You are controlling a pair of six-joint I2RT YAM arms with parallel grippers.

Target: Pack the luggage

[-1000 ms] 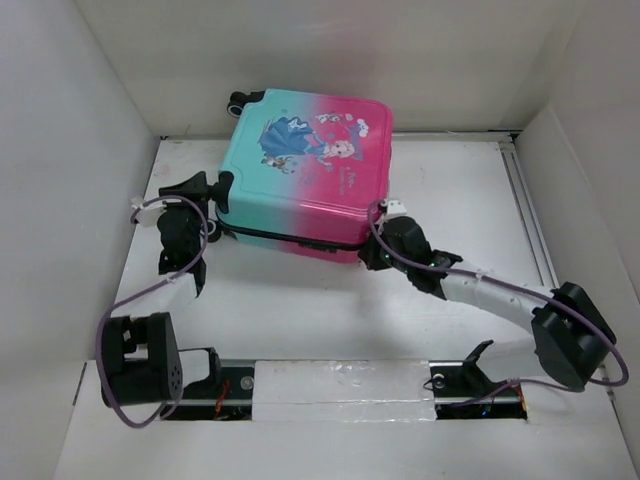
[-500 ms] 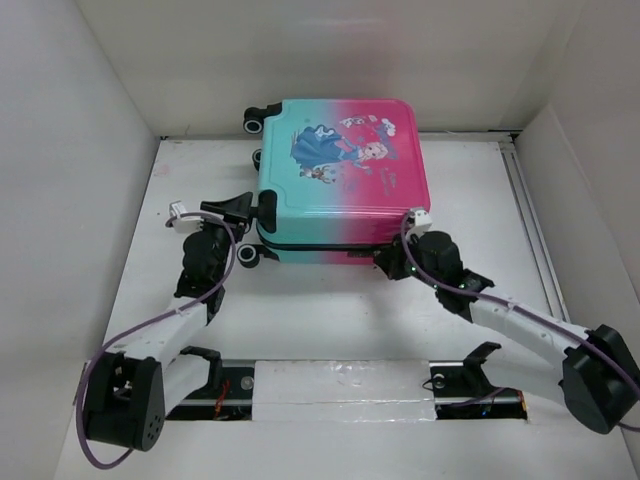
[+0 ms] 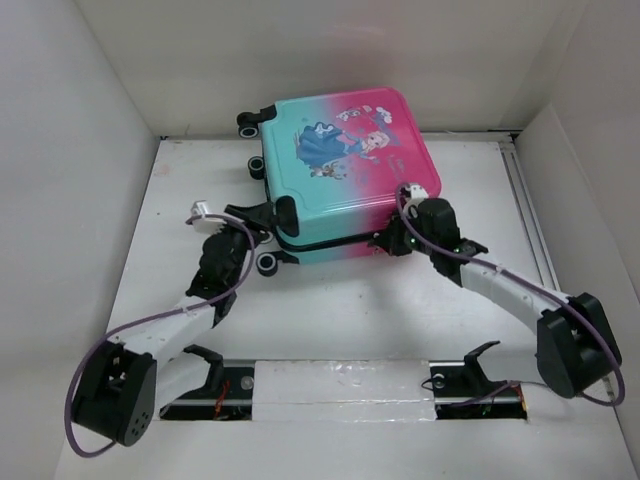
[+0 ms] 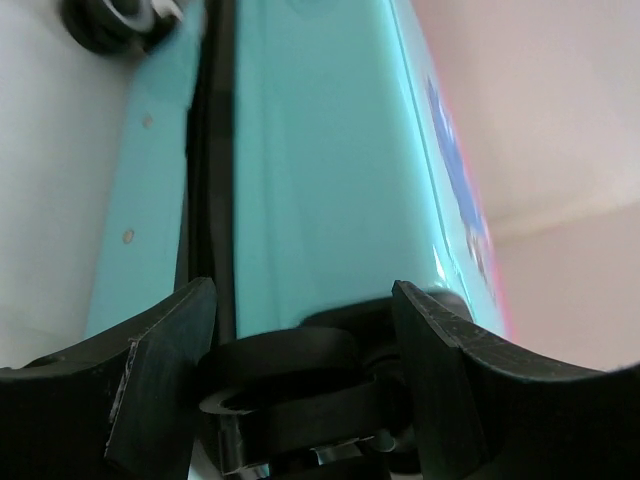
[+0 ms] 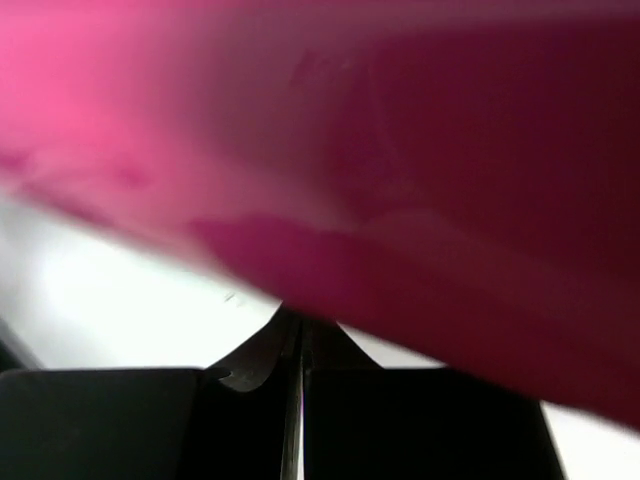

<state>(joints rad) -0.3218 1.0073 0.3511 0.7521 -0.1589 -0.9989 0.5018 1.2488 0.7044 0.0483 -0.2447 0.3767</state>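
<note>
One luggage [image 3: 345,160] lies on one tabletop [image 3: 330,320]. Four wheels [image 3: 247,122] show at its teal end: one wheel [image 4: 290,385] sits between the left fingers [image 4: 160,380], and a second wheel [image 4: 110,15] lies beyond them, to their left. There are two arms, the left arm [image 3: 170,330] and the right arm [image 3: 500,290], each with two fingers.

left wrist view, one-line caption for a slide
Left gripper gripping a black wheel at the teal end of the luggage.
</note>
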